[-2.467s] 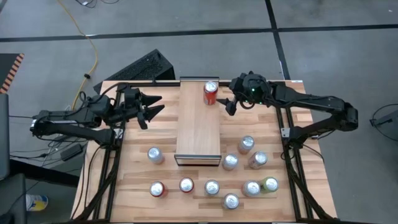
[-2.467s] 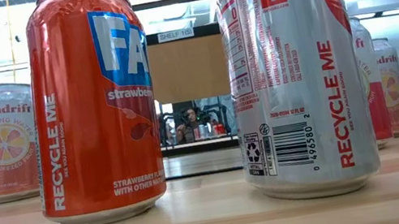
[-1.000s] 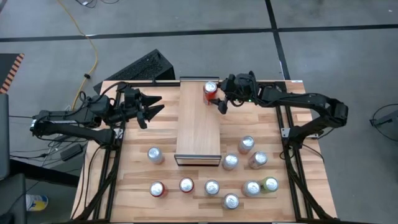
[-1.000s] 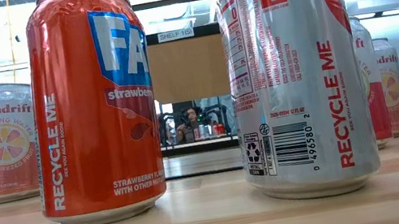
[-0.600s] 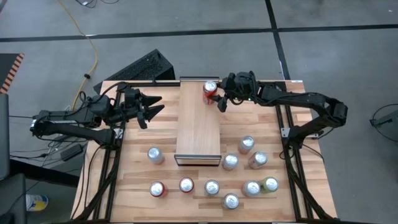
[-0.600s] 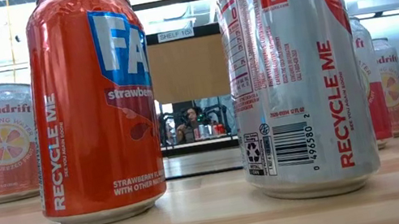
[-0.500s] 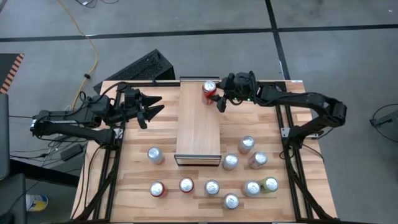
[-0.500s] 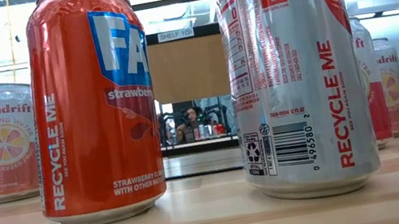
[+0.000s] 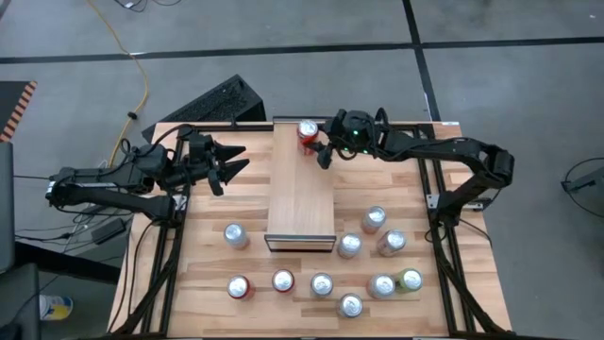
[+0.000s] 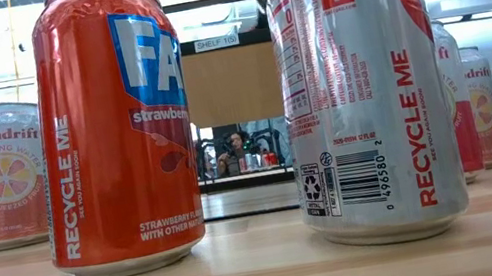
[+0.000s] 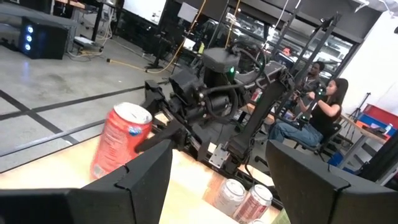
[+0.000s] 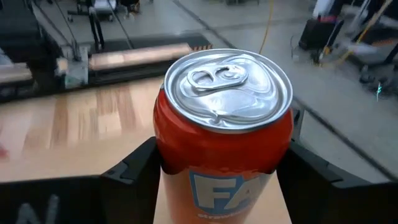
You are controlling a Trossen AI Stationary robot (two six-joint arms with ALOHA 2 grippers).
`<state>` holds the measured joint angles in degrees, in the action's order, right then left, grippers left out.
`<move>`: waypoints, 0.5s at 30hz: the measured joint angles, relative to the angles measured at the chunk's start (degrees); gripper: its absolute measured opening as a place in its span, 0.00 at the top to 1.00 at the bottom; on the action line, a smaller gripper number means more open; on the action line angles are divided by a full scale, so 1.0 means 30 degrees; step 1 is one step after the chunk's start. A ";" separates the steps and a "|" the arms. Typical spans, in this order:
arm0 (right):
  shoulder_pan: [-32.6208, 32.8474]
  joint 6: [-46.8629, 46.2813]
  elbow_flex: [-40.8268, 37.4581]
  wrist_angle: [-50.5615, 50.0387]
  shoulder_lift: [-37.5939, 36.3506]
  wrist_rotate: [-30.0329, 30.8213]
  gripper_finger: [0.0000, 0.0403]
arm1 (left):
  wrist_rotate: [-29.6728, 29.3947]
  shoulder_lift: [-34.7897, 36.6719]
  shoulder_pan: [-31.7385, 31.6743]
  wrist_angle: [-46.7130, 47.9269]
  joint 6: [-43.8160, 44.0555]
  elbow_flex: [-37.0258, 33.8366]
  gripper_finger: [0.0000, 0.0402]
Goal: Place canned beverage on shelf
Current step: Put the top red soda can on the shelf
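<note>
Two dark arms reach over a slatted light-wood tabletop [image 9: 203,241] edged by a black frame, which stands on a grey concrete floor [image 9: 491,90] crossed by dark seams. The shelf [image 9: 300,203], a long narrow wooden platform with a dark front edge, lies along the table's middle. At its far end the right gripper [image 9: 317,144] is clamped on a red Fanta strawberry can [image 9: 307,133], tilted, a finger [image 12: 140,171] pressed against each side of the can [image 12: 224,134]; whether the can's base touches the shelf cannot be told. The left gripper [image 9: 231,162] hangs with its fingers spread and empty over the table's left side, pointed toward the shelf. Ten further cans stand on the tabletop in front of and to the right of the shelf, among them a silver can [image 9: 236,235] alone on the left and a green-topped can [image 9: 410,279] near the right edge. A yellow cable [image 9: 132,59] trails across the floor, and a black wedge-shaped box lies beyond the table's far left corner. Through the left wrist camera, a seated person [image 11: 314,115] appears among workshop racks.
</note>
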<state>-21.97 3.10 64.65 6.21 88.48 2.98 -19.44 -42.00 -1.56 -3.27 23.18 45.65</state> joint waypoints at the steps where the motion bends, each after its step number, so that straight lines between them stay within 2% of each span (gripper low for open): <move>1: 0.0099 0.0061 0.0506 0.0121 0.0378 0.0013 0.38 | 0.0007 0.0000 0.0000 0.0000 0.0000 0.0000 0.38; 6: 0.0172 0.0185 0.2745 -0.0366 0.2244 0.0091 0.38 | 0.0007 0.0000 0.0000 -0.0011 0.0000 0.0000 0.38; 11: 0.0187 0.1123 0.4502 -0.0833 0.3648 0.1662 0.38 | 0.0007 0.0000 0.0007 -0.0015 0.0000 0.0000 0.38; 15: 0.0346 0.1581 0.5474 -0.0908 0.4495 0.2014 0.38 | 0.0007 0.0000 0.0007 -0.0015 0.0000 0.0000 0.38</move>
<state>-20.93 7.84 81.07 3.49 101.96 9.03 -19.42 -42.00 -1.54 -3.31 23.18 45.65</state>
